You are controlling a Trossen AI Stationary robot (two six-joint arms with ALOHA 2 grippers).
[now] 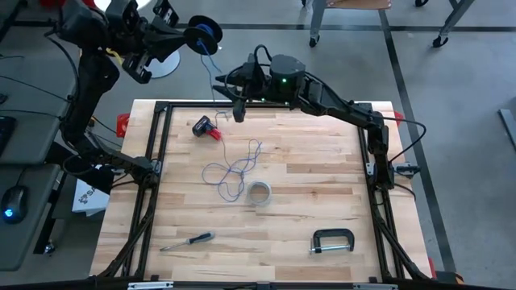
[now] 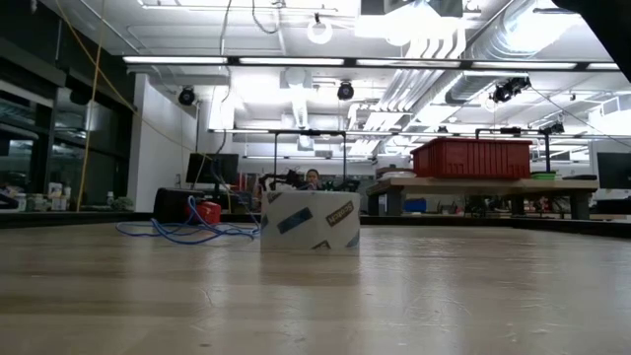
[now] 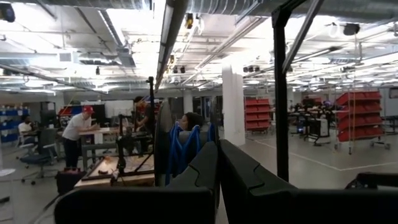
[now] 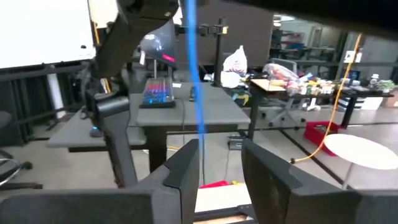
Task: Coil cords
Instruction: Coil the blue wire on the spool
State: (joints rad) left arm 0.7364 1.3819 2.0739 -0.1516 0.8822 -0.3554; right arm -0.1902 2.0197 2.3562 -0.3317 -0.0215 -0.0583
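High view: we see the left gripper (image 1: 187,39) raised beyond the table's (image 1: 322,193) far left corner, closed on a spool (image 1: 206,32) wound with blue cord. From the spool the blue cord (image 1: 235,171) drops to the tabletop and lies in loose loops near the table's middle, just beside a roll of tape (image 1: 259,193). The right gripper (image 1: 229,107) hangs over the far edge, its fingers partly apart around the taut strand, next to a small black and red tool (image 1: 207,127). A screwdriver (image 1: 187,240) lies near the front left corner and a C-clamp (image 1: 332,241) near the front right.

Low view: the tape roll (image 2: 310,219) lies flat mid-table, with the blue cord (image 2: 187,231) heaped behind it toward the left edge.

Left wrist view: the left gripper (image 3: 216,168) shows its fingers (image 3: 200,171) pressed together against the spool (image 3: 180,148), blue windings showing; people work at benches in the room beyond.

Right wrist view: the right gripper (image 4: 219,163) shows its fingers (image 4: 184,167) with a gap between them, and the blue cord (image 4: 193,68) runs straight down through that gap; whether the fingers touch it we cannot tell.
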